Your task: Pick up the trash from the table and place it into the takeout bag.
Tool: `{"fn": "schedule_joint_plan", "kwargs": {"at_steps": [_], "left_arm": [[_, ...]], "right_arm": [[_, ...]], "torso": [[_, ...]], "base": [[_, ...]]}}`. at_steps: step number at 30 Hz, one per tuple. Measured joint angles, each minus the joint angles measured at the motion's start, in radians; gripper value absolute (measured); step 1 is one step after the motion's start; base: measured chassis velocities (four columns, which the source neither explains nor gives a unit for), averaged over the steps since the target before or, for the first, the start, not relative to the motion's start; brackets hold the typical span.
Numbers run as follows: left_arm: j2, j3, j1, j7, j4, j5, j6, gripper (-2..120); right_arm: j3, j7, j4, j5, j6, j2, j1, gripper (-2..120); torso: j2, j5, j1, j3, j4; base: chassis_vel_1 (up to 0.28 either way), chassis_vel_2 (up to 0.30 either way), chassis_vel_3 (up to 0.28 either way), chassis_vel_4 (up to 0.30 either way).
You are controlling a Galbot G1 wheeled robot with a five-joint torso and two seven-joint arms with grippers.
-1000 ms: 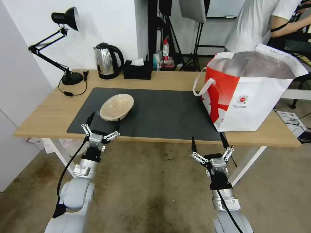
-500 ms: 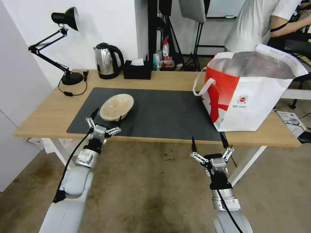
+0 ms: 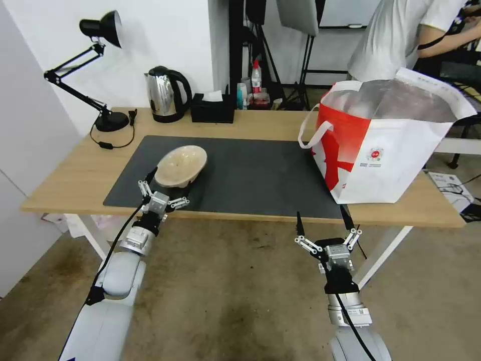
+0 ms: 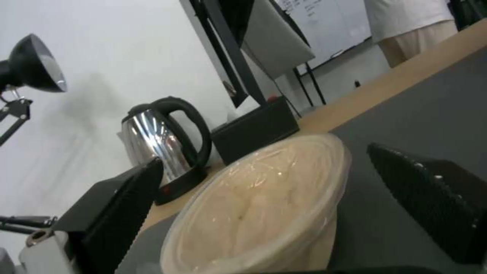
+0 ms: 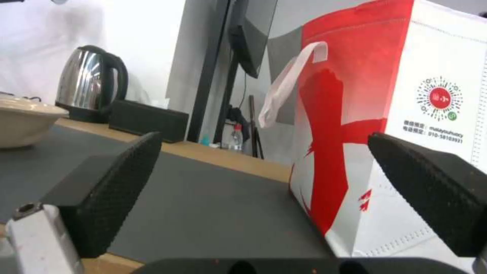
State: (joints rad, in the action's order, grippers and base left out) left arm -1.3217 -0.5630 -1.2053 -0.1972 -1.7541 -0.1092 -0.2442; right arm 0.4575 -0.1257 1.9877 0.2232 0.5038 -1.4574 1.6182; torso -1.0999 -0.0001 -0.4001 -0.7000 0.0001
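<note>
The left gripper (image 3: 168,180) is spread wide at the table's (image 3: 75,175) near edge, its fingers flanking the beige bowl (image 3: 181,165) on the mat (image 3: 250,175). The right gripper (image 3: 321,219) hangs spread below the near edge, by the bag (image 3: 396,145) at the right end.

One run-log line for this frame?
left gripper: open, straddling beige shallow bowl | right gripper: open, parked below table edge | white-and-red takeout bag: upright

I am seeing even, bright indoor light. Soft shadows are lying under the table (image 3: 75,175). Glare is streaking the kettle (image 4: 147,140). The head view is bowing at its edges. Near fingers (image 4: 116,213) at 8 o'clock are blurring, and background detail is softening.
</note>
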Motion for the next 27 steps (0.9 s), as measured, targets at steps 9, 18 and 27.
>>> {"fn": "schedule_joint_plan", "kwargs": {"at_steps": [9,18,27], "left_arm": [[0.011,0.018,0.047,-0.003,0.020,-0.008,0.043,100],[0.026,0.022,0.080,-0.014,0.068,-0.036,0.069,100],[0.029,0.021,0.083,-0.024,0.078,-0.081,0.069,100]], "right_arm": [[0.000,0.000,0.000,0.000,0.000,0.000,0.000,100],[0.000,0.000,0.000,0.000,0.000,0.000,0.000,100],[0.000,0.000,0.000,0.000,0.000,0.000,0.000,100]], "torso": [[0.000,0.0001,0.000,0.000,-0.0001],[0.000,0.0000,0.000,0.000,-0.0001],[0.000,0.0000,0.000,0.000,-0.0001]], "base": [[0.000,0.000,0.000,0.000],[0.000,0.000,0.000,0.000],[0.000,0.000,0.000,0.000]]}}
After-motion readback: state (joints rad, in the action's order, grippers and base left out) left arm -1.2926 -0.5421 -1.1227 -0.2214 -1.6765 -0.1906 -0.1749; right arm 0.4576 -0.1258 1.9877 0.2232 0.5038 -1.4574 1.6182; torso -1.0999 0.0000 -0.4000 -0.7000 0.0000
